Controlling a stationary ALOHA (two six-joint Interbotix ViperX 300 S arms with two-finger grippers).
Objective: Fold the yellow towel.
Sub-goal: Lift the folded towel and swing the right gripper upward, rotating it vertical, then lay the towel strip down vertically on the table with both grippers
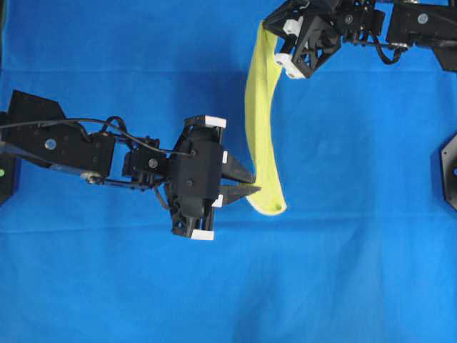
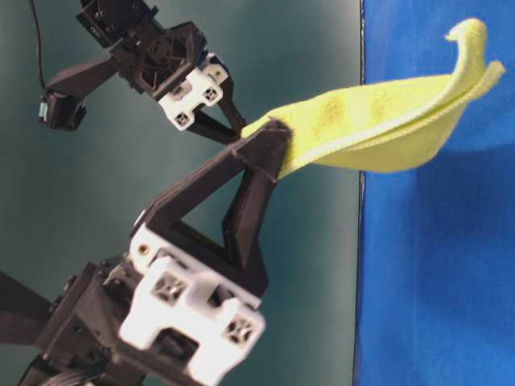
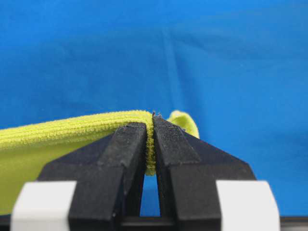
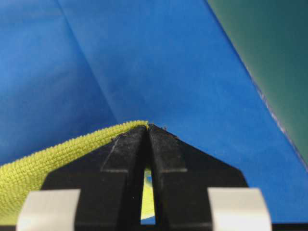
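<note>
Step in hand, as I read it: mid-fold carry. The yellow towel (image 1: 263, 121) is off the blue cloth (image 1: 107, 286), strung between both grippers as a narrow hanging band, layers doubled along its length.

Left gripper (image 1: 246, 187): pressed together on the towel's near corner, pinching a folded edge. Its wrist view shows the cloth squeezed right at the tips of the fingers (image 3: 130, 144), with a small yellow loop poking out past them. Right gripper (image 1: 275, 44): also clamped on the towel, at the far end. Its wrist view shows the hem caught at the very tips of its fingers (image 4: 126, 147) (a sliver of yellow shows in the slot below the tips).

Towel position: over the upper-middle of the blue cloth, running from the right gripper near the cloth's far edge down to the left gripper near its centre. The table-level view shows it sagging and twisted between the two pinches, with the end beyond the grippers curling up. Whether its lowest part touches the blue cloth, I cannot tell.

Next move calls for, my judgement:
- both arms moving together, keeping the span taut enough that the layers do not slide apart
- lowering so the hanging edge lands first, then laying the held edge over it, hems aligned
- releasing only once the cloth is flat

Risk: both pinches are at the fingertips, so a tug could pull a corner free.

Containers: none in view, nothing to report.
</note>
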